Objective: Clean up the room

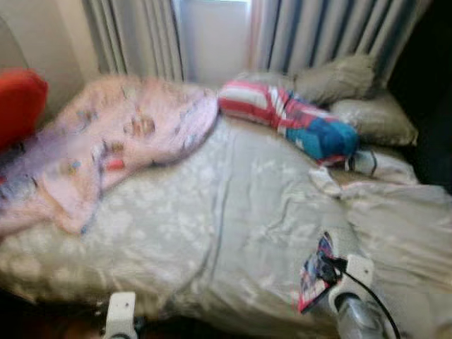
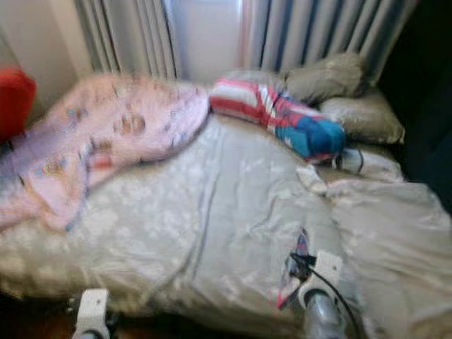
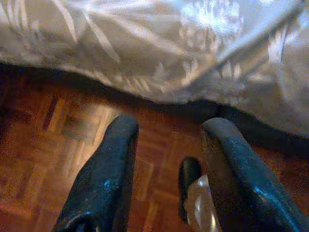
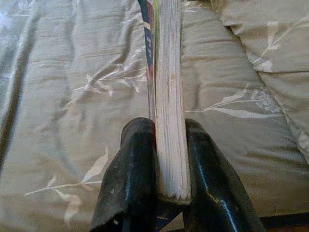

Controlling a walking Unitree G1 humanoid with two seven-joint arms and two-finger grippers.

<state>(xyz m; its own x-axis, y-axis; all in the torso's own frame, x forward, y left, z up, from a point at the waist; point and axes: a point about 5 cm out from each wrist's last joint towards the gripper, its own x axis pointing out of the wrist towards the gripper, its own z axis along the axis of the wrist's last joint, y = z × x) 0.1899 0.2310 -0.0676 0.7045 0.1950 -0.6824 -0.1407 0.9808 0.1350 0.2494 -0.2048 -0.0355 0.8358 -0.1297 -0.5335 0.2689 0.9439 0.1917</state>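
Observation:
My right gripper (image 4: 170,145) is shut on a thick book (image 4: 168,92) with a colourful cover, held edge-on between both black fingers. In the left eye view the book (image 1: 316,272) hangs just above the grey floral bedspread (image 1: 212,212) near the bed's front right. My left gripper (image 3: 169,159) is open, low beside the bed's front edge, over the wooden floor (image 3: 58,145). Its white wrist (image 1: 121,314) shows at the bottom left of the head view.
A pink patterned blanket (image 1: 120,141) lies on the bed's far left, with a red cushion (image 1: 20,102) beyond it. A red, white and blue bundle (image 1: 289,116) and grey pillows (image 1: 367,106) lie at the head. Curtains (image 1: 141,35) hang behind.

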